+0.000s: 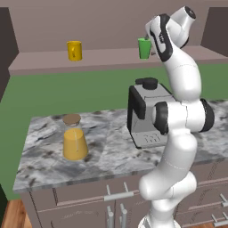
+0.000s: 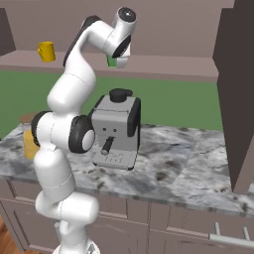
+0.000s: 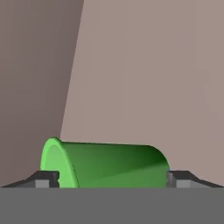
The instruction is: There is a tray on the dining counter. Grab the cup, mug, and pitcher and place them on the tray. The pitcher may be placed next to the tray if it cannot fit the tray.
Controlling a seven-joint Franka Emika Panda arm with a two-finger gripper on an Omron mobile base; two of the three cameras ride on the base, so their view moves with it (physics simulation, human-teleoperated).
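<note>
Green is the cup (image 3: 109,164), and it sits between the two dark fingertips (image 3: 43,178) of the gripper (image 3: 112,179), whose jaws stand wide and are not squeezing it. From the left base view the cup (image 1: 144,48) stands on the far ledge (image 1: 107,60), with the yellow mug (image 1: 74,50) well apart to its left. Nearer, the pitcher (image 1: 75,138) stands on the marble counter (image 1: 44,156), left of a grey coffee machine (image 1: 144,113).
</note>
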